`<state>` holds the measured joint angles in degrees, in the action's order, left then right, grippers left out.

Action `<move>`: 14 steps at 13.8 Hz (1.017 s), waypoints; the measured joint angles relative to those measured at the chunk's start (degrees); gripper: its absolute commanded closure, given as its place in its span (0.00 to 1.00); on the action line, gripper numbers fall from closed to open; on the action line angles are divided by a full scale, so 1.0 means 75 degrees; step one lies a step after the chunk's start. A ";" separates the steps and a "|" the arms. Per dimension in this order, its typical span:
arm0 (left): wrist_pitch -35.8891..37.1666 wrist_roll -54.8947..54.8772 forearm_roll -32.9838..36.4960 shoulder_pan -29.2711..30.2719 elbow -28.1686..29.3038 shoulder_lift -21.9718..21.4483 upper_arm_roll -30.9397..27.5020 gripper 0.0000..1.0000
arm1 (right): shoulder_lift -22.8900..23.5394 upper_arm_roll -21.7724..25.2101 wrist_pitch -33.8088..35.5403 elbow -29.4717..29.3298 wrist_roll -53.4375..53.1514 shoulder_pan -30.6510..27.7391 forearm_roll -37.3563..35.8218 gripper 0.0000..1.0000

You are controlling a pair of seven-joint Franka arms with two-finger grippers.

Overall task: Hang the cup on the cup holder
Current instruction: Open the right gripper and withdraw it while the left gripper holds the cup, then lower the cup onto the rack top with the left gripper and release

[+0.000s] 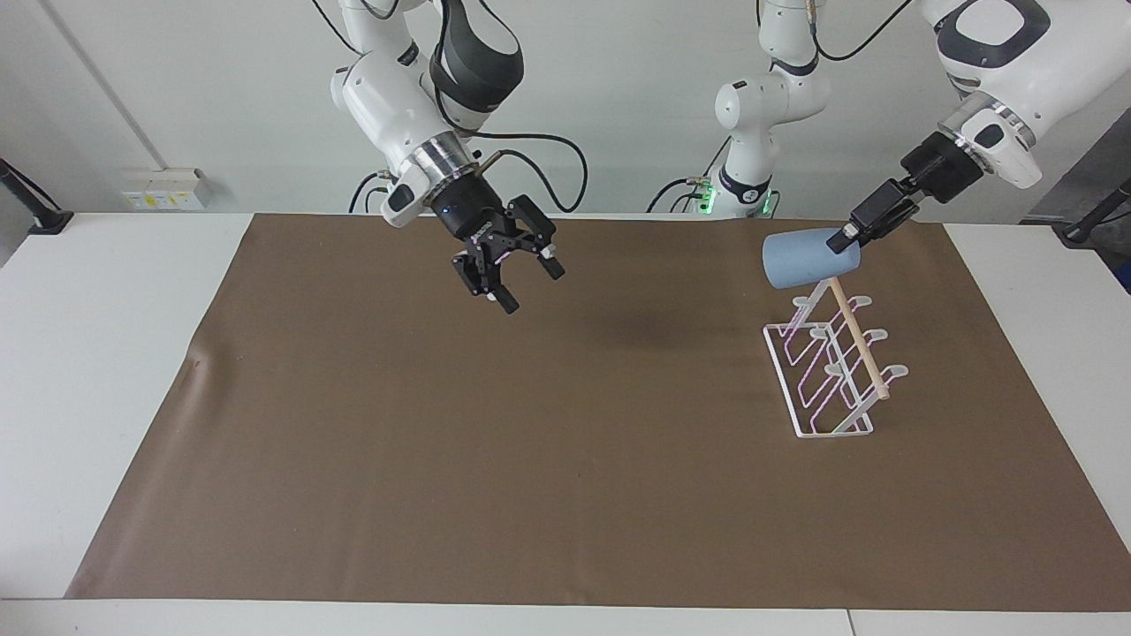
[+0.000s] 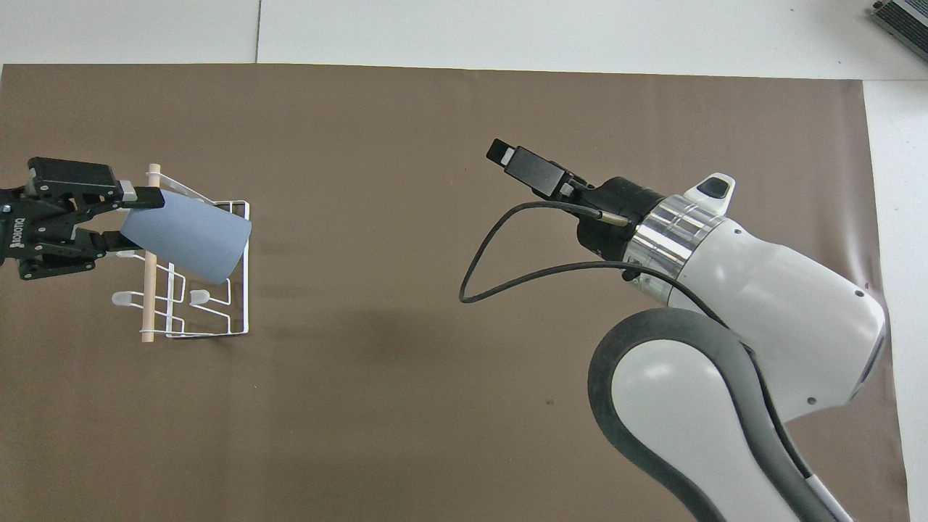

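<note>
Left gripper (image 1: 846, 236) clamps blue cup (image 1: 808, 260) over wire rack (image 1: 826, 367) (unhung); right gripper (image 1: 505, 271) open, moves away over mid-table.

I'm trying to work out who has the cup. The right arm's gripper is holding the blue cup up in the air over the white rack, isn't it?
Not quite: the left gripper holds the blue cup in the air over the white rack. The facing view shows it. The right gripper is open and holds nothing, over the brown mat.
</note>
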<state>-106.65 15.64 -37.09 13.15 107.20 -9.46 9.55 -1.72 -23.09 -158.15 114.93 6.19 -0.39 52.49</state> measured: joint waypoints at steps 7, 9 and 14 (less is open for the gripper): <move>-0.2031 -0.0154 0.1514 -0.0359 0.0252 0.0232 0.0110 1.00 | -0.0096 0.2077 0.3215 -0.0156 -0.0009 -0.0024 -0.4714 0.00; -0.2584 -0.0156 0.1905 -0.0427 0.0320 0.0348 0.0111 1.00 | -0.0135 0.2441 0.4049 -0.0257 -0.0008 -0.0028 -0.5369 0.00; -0.3636 -0.0174 0.2718 -0.0723 0.0391 0.0902 0.0121 1.00 | -0.0092 0.3015 0.6720 -0.1632 -0.0302 -0.0033 -0.6062 0.00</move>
<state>-133.91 14.34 -16.70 7.73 110.13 -2.70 10.46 -2.41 -0.48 -107.75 102.70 3.92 -0.64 7.02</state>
